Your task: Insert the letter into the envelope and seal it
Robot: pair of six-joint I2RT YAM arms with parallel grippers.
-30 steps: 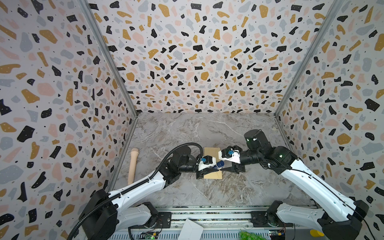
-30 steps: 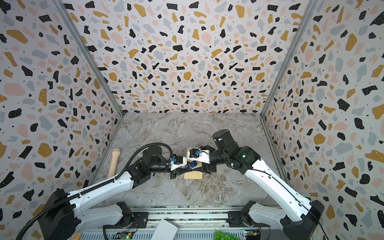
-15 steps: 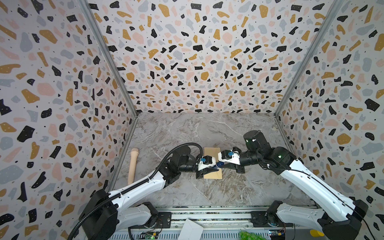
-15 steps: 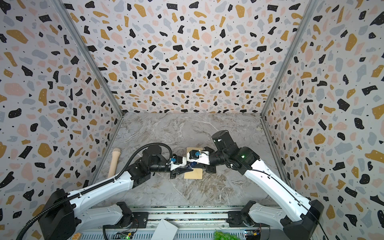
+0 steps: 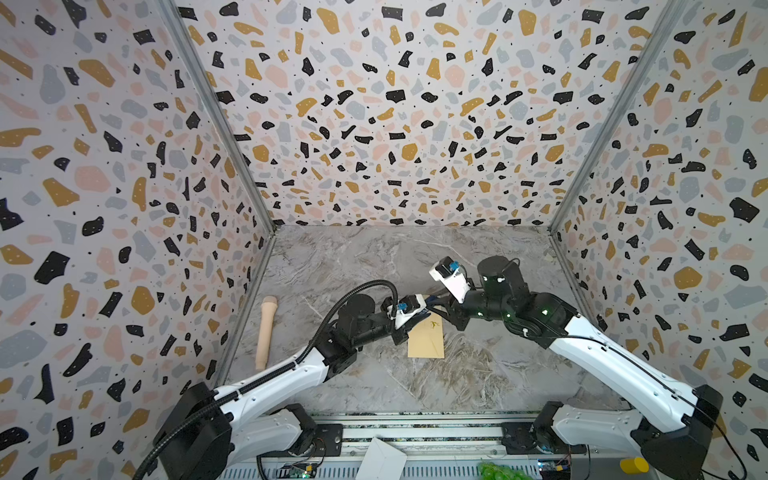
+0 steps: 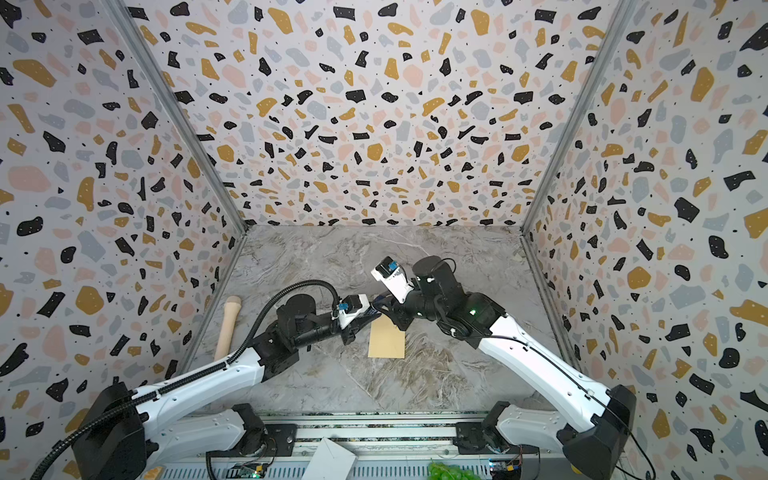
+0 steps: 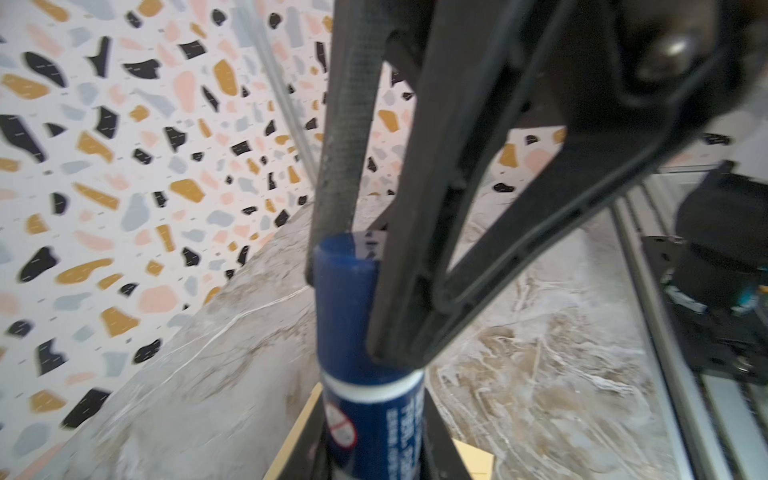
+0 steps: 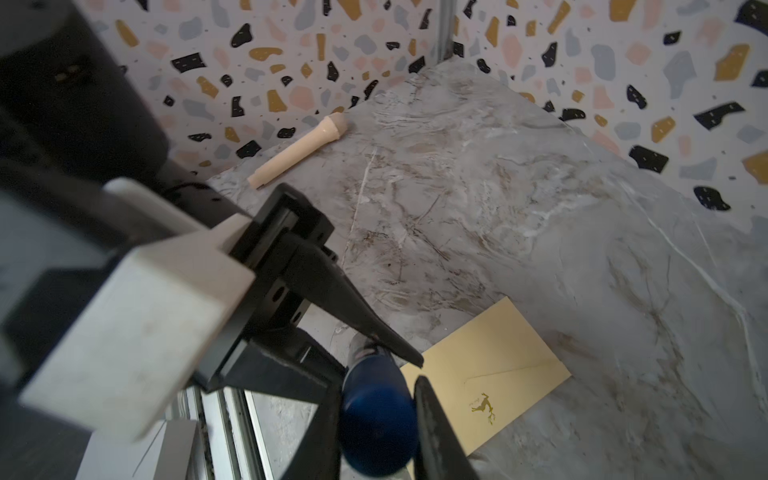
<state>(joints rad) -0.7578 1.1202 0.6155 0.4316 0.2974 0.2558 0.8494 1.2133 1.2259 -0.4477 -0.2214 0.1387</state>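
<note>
This is a robot test cell in a lab: speckled printed wall panels box in a marble-look tabletop, and a metal rail along its front carries the left arm, the right arm and an exposed circuit board.

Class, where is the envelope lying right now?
In both top views the envelope lies flat mid-table, its far end beneath the glue stick gripped by the left gripper and right gripper.

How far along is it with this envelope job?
Partly done, it seems: no letter lies loose, and the envelope lies flat with its flap folded down, so the letter is probably inside. In hand: left hand and right hand both grip a blue glue stick, perhaps uncapping it. Remaining: gluing the flap shut.
</note>
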